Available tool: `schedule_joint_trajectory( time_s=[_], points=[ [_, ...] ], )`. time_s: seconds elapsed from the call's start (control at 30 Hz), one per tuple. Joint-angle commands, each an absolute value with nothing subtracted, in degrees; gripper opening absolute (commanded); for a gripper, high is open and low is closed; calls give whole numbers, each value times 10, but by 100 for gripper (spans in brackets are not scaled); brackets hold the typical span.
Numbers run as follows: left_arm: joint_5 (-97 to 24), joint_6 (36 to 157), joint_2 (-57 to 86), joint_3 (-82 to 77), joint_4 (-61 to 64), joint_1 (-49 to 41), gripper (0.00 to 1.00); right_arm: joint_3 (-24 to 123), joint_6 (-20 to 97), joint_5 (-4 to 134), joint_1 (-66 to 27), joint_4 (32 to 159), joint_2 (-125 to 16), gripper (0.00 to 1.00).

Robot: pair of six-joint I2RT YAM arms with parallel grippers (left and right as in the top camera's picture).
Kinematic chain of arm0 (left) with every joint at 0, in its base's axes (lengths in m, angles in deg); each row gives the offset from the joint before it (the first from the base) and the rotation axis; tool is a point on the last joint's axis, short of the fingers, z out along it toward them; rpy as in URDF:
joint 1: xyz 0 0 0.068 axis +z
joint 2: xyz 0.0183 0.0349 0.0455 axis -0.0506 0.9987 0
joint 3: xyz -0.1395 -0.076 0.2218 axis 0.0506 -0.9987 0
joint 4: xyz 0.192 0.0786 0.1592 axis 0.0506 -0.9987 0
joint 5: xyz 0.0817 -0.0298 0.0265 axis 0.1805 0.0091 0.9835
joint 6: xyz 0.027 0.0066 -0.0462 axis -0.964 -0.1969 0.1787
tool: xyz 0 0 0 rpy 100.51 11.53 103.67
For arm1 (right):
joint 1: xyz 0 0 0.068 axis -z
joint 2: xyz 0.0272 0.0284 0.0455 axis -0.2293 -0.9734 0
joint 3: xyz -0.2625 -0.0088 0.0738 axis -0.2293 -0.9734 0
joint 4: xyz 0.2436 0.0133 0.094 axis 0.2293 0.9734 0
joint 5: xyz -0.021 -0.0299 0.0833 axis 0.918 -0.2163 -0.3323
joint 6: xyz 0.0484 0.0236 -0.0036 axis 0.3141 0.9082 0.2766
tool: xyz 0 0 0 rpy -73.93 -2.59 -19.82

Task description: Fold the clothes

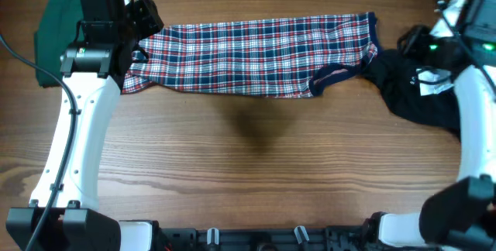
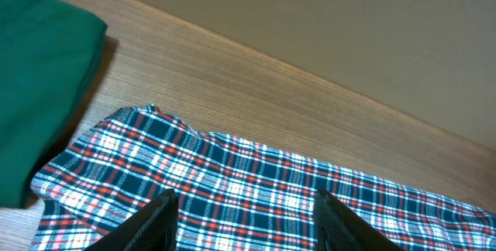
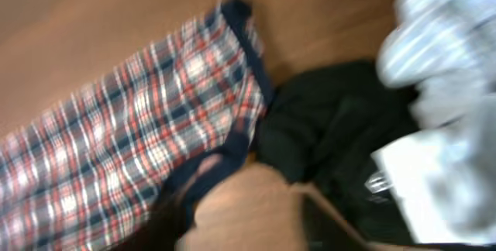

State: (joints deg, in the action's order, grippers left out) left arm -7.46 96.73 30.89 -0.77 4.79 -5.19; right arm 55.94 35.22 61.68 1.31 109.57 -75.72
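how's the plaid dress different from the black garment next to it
The plaid dress is red, white and navy checked; the black garment is plain. The plaid dress lies spread in a long flat strip; the black garment is bunched in a heap. Both are soft cloth on the wooden table.

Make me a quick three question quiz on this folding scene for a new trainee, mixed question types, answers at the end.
1. True or false: the green garment lies at the left arm's end of the plaid dress.
2. The left gripper is over which? A. green garment B. plaid dress C. no garment
3. Fill in: the crumpled garment by the right arm is ____ in colour.
Key: 1 true; 2 B; 3 black.
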Motion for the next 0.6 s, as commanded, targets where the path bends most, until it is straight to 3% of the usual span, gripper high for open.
schedule_joint_trajectory(
  time_s=[0.0, 0.03, 0.57],
  points=[
    [-69, 966, 299, -3, 46, -49, 56, 524, 372, 654, -2, 1108, -806, 10],
    [-69, 966, 299, -3, 46, -49, 56, 518, 383, 655, -2, 1112, -812, 4],
    [-69, 966, 300, -3, 46, -49, 58, 501, 629, 898, 28, 1253, -825, 4]
  ],
)
